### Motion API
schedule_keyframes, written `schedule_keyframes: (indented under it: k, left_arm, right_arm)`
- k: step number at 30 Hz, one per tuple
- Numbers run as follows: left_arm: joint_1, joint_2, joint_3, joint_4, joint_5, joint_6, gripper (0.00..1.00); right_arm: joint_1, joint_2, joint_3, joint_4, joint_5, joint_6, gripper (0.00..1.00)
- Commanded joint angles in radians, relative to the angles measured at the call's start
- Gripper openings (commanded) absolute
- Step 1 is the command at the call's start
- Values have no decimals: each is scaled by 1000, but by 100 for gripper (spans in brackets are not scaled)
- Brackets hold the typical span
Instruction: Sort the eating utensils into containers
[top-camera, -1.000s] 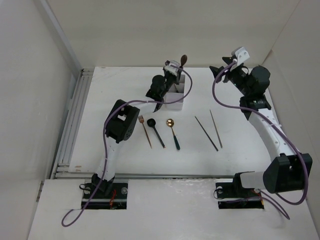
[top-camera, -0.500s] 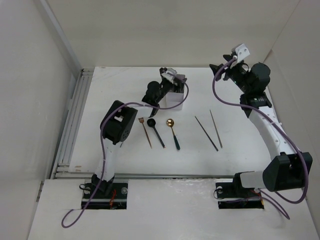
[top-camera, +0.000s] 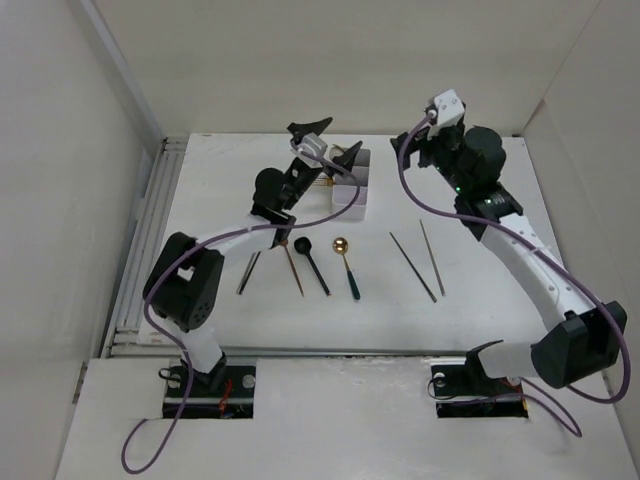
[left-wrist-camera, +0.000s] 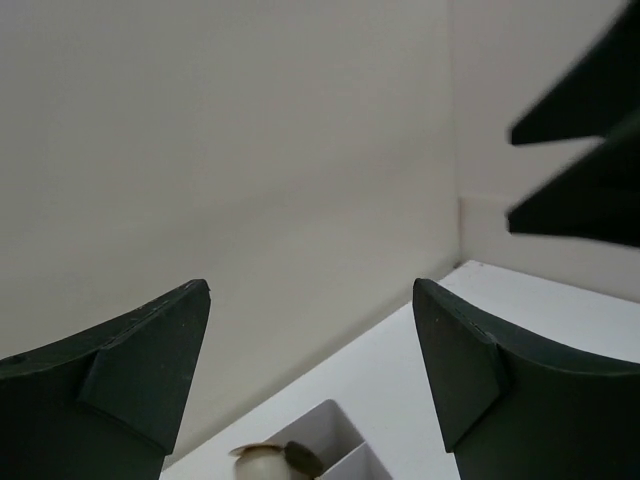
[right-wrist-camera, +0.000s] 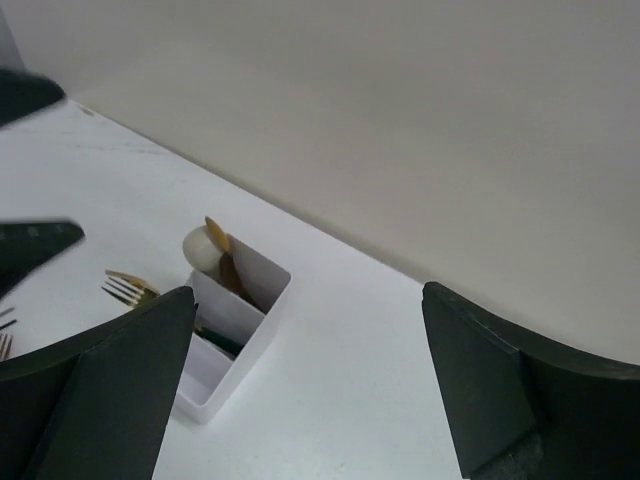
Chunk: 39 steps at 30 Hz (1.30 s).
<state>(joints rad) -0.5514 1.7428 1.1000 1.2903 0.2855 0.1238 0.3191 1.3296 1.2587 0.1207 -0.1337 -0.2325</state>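
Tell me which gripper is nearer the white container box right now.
Left. The left gripper hovers open by the far-left corner of the white box. The right gripper, also open, is off to the box's right, clearly apart from it.

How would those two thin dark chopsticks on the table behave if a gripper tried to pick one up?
The chopsticks look very slim and straight, so they are probably stiff and light. They lie flat on the white table, so a nudge might slide or roll one rather than lift it. They lie apart, so taking one alone seems feasible.
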Motion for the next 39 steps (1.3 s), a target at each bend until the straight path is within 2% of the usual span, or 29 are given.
schedule_keyframes:
  k: [1,3,7,8,11,12,13,17,20,26,28,30,35,39]
  left_arm:
    - [24,-121,-46,17,-200,42,81]
    - [63,-196,-46,-151,-290,21,81]
    - [125,-285,-55,-388,-465,-12,81]
    - [134,-299,-77,-429,-550,-22,81]
    - [180,-383,-167,-563,-626,-82,81]
    - [208,-434,-195,-600,-626,-99,81]
    - [220,-457,-221,-640,-626,-116,81]
    - [260,-529,-313,-877,-635,-206,81]
    - [260,-569,-380,-892,-635,-228,81]
    - [229,-611,-453,-841,-650,-240,82]
    - [215,-620,-466,-820,-661,-240,83]
    - [206,-620,-476,-806,-661,-240,83]
    - [197,-620,-485,-773,-652,-240,83]
    - [197,-620,-494,-773,-641,-240,83]
  right_arm:
    - [121,-78,-36,-78,337,-10,100]
    - [176,-102,-82,-94,438,-10,100]
    - [311,-71,-82,-280,750,-10,100]
    - [325,-50,-82,-321,810,-10,100]
    - [336,35,-6,-496,789,105,100]
    - [336,51,20,-521,676,105,100]
    - [336,68,30,-536,630,123,100]
    - [420,201,41,-588,726,234,100]
    - [463,261,54,-644,669,260,98]
    - [495,318,-33,-595,344,291,76]
    - [495,338,-57,-558,281,304,70]
    - [495,351,-91,-523,191,324,66]
    - [495,482,-82,-498,120,335,48]
    - [495,516,-48,-516,132,360,46]
